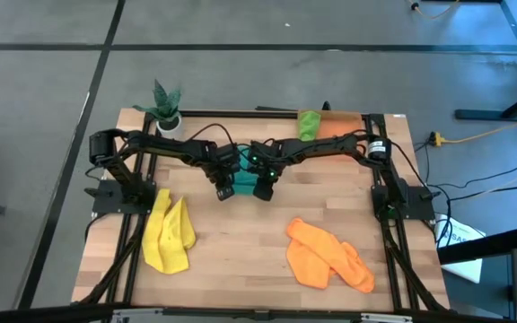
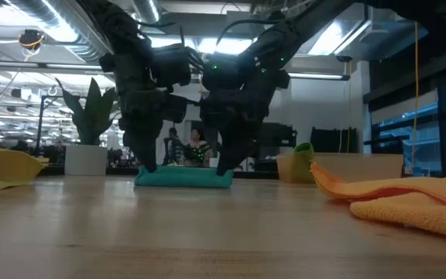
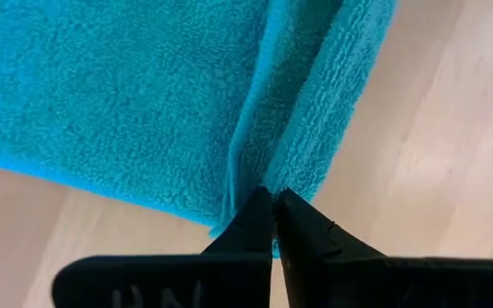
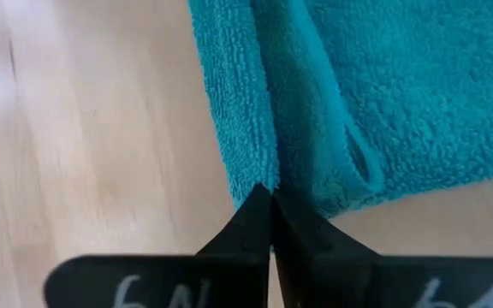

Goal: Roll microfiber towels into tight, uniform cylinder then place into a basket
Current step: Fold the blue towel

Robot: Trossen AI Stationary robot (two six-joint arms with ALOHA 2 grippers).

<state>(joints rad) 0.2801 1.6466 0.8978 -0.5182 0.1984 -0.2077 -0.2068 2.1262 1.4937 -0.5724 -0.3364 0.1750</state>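
Four towels lie on the table (image 1: 240,242): one teal towel (image 1: 241,185) at centre, one yellow towel (image 1: 168,233) lower left, one orange towel (image 1: 326,254) lower right, one green towel (image 1: 309,124) in the single orange basket (image 1: 341,125) upper right. Left claw (image 1: 223,191) and right claw (image 1: 263,190) each pinch an end of the teal towel, fingers closed narrow

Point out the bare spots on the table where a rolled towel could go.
Bare wood lies between the yellow towel and the orange towel, along the near edge. A smaller patch sits between the plant and the green towel. The middle is crowded: left hand and right hand meet at the teal towel.
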